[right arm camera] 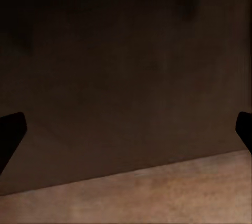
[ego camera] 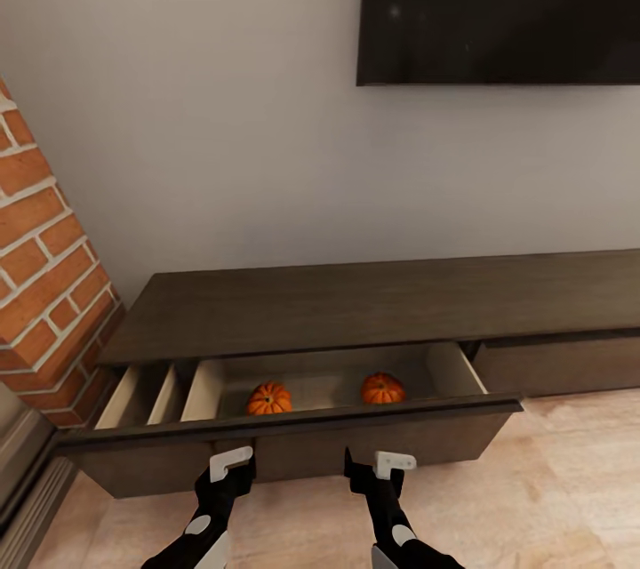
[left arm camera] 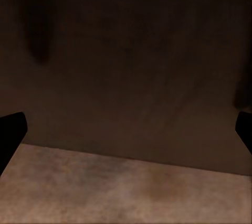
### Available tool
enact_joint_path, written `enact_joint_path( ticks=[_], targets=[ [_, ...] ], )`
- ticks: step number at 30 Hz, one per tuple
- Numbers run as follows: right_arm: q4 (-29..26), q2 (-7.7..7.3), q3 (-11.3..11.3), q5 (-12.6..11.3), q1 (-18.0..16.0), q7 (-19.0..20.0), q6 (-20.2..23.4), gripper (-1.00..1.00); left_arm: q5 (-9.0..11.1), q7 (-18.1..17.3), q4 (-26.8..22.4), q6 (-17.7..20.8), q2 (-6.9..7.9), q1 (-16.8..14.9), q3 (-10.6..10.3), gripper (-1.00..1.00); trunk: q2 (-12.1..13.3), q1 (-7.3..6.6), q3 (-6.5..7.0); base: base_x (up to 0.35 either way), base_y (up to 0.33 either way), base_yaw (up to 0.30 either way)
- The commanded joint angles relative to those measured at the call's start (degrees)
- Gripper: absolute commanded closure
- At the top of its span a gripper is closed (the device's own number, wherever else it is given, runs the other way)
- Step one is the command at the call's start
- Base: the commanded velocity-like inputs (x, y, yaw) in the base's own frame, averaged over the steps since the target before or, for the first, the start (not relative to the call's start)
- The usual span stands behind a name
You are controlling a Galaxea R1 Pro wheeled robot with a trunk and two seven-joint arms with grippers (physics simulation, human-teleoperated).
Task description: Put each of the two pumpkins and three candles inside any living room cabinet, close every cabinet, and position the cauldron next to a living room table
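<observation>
From the head view, two ribbed orange pumpkins (ego camera: 269,397) (ego camera: 382,388) are seen inside the long dark-brown wooden cabinet's pulled-out drawer (ego camera: 284,443). In both wrist views, the left gripper (left arm camera: 126,129) and right gripper (right arm camera: 126,129) are spread wide, empty, facing the drawer front; an even, square push is advised.

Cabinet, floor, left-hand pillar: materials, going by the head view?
Cabinet: dark-brown wood look, matte, faint grain; paler drawer lining. Floor: light wood planks, likely laminate, slight sheen. Pillar: red brick with pale mortar joints.

Both arms reach forward side by side, left gripper (ego camera: 233,460) and right gripper (ego camera: 380,465) jaws spread.
</observation>
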Motion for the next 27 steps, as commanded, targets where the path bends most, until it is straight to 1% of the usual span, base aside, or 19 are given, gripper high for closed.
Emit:
enact_joint_path(
  ticks=[1, 18, 21, 27],
  targets=[
    [-0.01, -0.01, 0.49, -0.2, -0.05, -0.47, -0.14, -1.0, 0.11, 0.36, -0.02, -0.19, 0.02, -0.06, -0.55, -1.0, -0.02, 0.02, -0.04, 0.267, 0.0, 0.0],
    [-0.01, 0.08, 0.49, -0.26, -0.05, -0.47, -0.05, -1.0, 0.2, 0.28, -0.02, -0.19, 0.07, -0.06, -0.55, -1.0, -0.02, 0.02, -0.04, 0.256, 0.0, 0.0],
    [-0.01, 0.08, 0.49, -0.33, -0.05, -0.47, -0.05, -1.0, 0.2, 0.28, -0.02, -0.19, 0.09, -0.06, -0.55, -1.0, -0.02, 0.02, -0.04, 0.162, 0.0, 0.0],
    [-0.01, 0.08, 0.49, -0.36, -0.05, -0.47, -0.05, -1.0, 0.2, 0.28, -0.02, -0.28, 0.11, -0.06, -0.57, -1.0, -0.02, 0.02, -0.04, 0.03, 0.0, 0.0]
  ],
)
